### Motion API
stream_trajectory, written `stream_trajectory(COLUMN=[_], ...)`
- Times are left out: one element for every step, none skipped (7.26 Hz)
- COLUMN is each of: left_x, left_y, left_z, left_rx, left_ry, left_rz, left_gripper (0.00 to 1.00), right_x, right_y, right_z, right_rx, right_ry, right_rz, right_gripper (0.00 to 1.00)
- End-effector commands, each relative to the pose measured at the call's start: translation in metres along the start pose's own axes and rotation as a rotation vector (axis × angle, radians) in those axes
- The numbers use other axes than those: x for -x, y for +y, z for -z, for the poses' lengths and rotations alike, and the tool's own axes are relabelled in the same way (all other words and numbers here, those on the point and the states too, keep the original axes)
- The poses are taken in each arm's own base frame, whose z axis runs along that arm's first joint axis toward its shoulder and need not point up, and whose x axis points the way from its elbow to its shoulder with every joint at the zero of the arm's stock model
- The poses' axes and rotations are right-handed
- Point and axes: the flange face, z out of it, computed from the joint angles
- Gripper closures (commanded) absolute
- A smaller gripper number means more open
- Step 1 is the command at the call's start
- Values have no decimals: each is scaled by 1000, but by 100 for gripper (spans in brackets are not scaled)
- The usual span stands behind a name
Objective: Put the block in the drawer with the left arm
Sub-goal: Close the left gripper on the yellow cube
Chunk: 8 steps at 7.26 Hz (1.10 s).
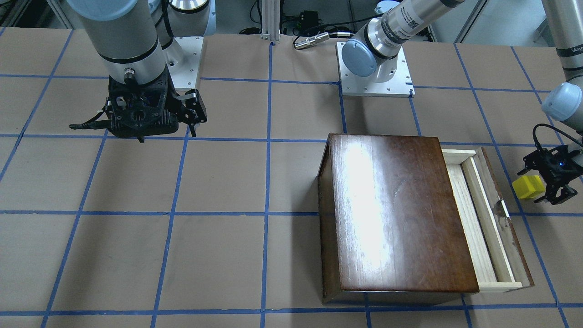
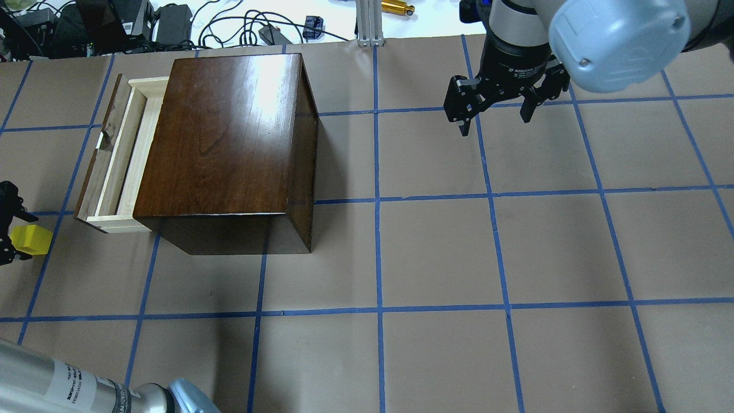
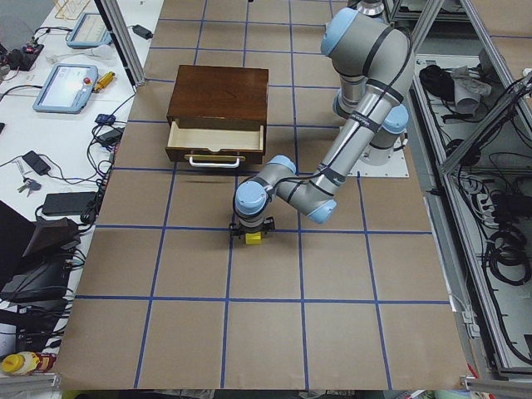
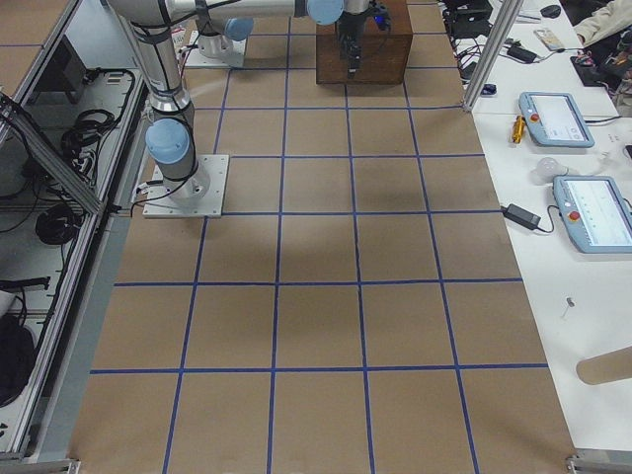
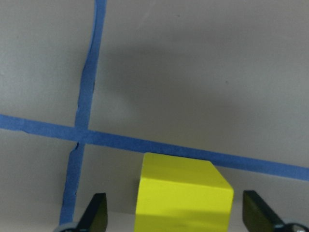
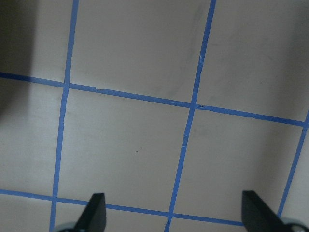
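Left claw (image 5: 175, 215) open, loose around the block (image 5: 183, 193), near the open drawer (image 1: 469, 218).

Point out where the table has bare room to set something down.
Bare table runs from the wooden box across to the right claw, and along the whole strip nearest the robot. The drawer shows a narrow open slot, nothing visible in it. Crowded: beyond the drawer front, where the left claw straddles the block.
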Motion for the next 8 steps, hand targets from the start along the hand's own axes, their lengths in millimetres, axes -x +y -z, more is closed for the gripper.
stream_trajectory(left_x=[1, 1, 1, 1, 0, 0, 1, 1], left_y=[-1, -1, -1, -1, -1, -2, -1, -1], left_z=[1, 1, 1, 0, -1, -1, 1, 1], left_rx=[-12, -12, -12, -13, -14, -14, -11, -11], left_ry=[-10, -10, -10, -9, -8, -8, -9, -9], left_rz=[-3, -3, -7, -7, -6, -7, -9, -9], left_gripper=[39, 44, 45, 46, 46, 46, 46, 46], right_x=[0, 0, 0, 0, 0, 0, 0, 0], right_y=[0, 0, 0, 0, 0, 0, 0, 0], right_z=[0, 0, 0, 0, 0, 0, 0, 0], right_rx=[0, 0, 0, 0, 0, 0, 0, 0], right_ry=[0, -2, 0, 0, 0, 0, 0, 0], right_rz=[1, 1, 1, -1, -1, 1, -1, -1], right_gripper=[0, 0, 0, 0, 0, 0, 0, 0])
